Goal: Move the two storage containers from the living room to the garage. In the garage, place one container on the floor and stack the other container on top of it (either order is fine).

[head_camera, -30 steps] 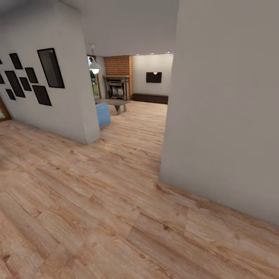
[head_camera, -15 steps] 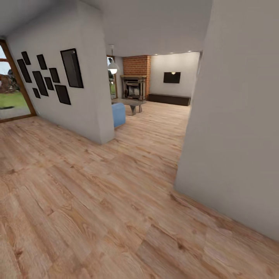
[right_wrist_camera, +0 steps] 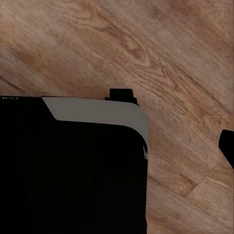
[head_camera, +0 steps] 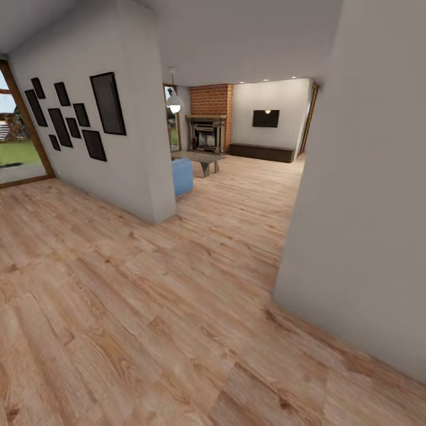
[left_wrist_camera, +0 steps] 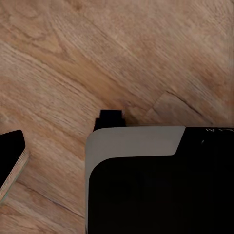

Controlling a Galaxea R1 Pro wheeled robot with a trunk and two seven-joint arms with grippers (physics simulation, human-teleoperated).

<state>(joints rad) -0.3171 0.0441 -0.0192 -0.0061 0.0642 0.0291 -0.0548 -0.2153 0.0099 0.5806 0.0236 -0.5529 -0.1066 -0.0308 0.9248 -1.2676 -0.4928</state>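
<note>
we see the living room ahead past nine dark frames, one fireplace, one blue sofa. whether our fingers are wide or narrow, we cannot tell.

Near ground: plank floor spreads across the front.
Left: a wall hung with picture frames; a glass door beyond it at the far left.
Right: a wall close by.
Between the walls: an opening into the living room.
Behind the left wall's corner: sofa end, then a low table.
Far back: fireplace, with a wall screen to its right above a low cabinet.
</note>
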